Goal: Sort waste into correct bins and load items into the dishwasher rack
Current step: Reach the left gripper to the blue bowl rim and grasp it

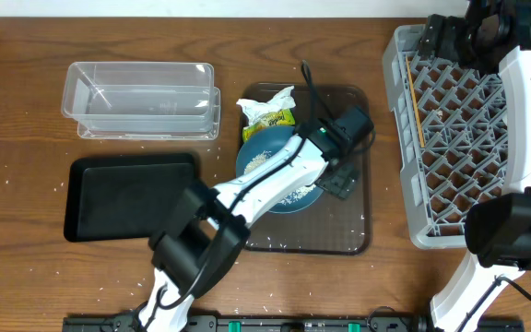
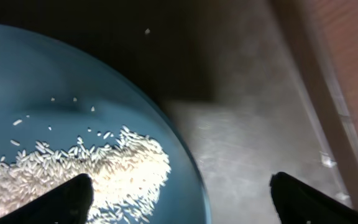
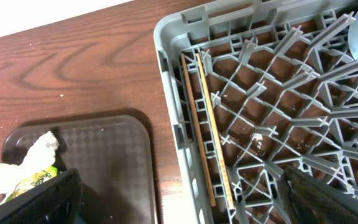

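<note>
Your left gripper (image 2: 182,200) is straddling the rim of the dark-blue bowl (image 2: 55,87), fingers wide. Your right gripper (image 3: 185,199) is hanging equally wide over chopsticks (image 3: 212,124) in the dishwasher rack (image 3: 169,74).

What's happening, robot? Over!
Left claw open, straddling blue bowl rim. Right claw open over rack. Rice in bowl, chopsticks racked. Napkin and wrapper beside bowl.

We see a table (image 1: 26,111) of grained brown wood with a soft sheen, a smooth clear plastic tub (image 1: 141,97), and a black tray (image 1: 127,198) of dully shining plastic. The brown serving tray (image 3: 104,162) looks like plastic with a fine chequered texture, the dark-blue bowl (image 2: 73,81) is smooth and glossy, and the rice (image 2: 104,174) is matt. The napkin (image 1: 267,97) is crumpled white paper, the wrapper (image 1: 279,117) shiny printed film, the rack (image 3: 173,68) matt grey moulded plastic, the chopsticks (image 3: 212,124) bare pale wood.
</note>
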Available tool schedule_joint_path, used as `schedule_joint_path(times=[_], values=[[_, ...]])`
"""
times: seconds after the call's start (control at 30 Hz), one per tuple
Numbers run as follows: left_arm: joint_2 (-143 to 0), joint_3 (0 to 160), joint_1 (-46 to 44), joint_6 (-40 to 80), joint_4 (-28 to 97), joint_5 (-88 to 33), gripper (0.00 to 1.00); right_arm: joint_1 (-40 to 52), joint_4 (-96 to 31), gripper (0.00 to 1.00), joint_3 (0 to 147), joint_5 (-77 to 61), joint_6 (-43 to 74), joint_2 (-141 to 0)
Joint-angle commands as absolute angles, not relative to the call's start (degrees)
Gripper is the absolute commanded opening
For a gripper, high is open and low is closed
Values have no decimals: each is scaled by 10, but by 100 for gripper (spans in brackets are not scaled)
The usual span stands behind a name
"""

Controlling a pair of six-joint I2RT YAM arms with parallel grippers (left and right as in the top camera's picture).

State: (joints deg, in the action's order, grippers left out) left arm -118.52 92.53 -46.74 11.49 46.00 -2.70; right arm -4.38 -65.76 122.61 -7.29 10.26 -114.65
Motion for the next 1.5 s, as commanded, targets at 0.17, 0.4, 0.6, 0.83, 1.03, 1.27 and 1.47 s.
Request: schedule_joint_path(times=[0.17,0.4,0.6,0.83,1.03,1.27,1.47], values=[[-1215,934,-475,182,458,7,70,-41,-658,99,1228,-75,109,-1130],[-1215,932,-497,181,450,7,62,-41,-658,99,1228,-75,109,-1130],[-1216,927,-507,181,434,12,57,-41,-658,99,1228,-75,109,-1130],[-1223,915,-508,192,431,84,52,-41,-658,99,1228,-75,109,-1130],[-1238,912,-509,195,431,82,46,-41,-658,99,1228,-75,109,-1130],[-1239,912,-509,209,430,82,38,-41,-658,99,1228,-75,109,-1130],[-1239,912,-509,209,429,82,29,-41,-658,99,1228,-75,109,-1130]])
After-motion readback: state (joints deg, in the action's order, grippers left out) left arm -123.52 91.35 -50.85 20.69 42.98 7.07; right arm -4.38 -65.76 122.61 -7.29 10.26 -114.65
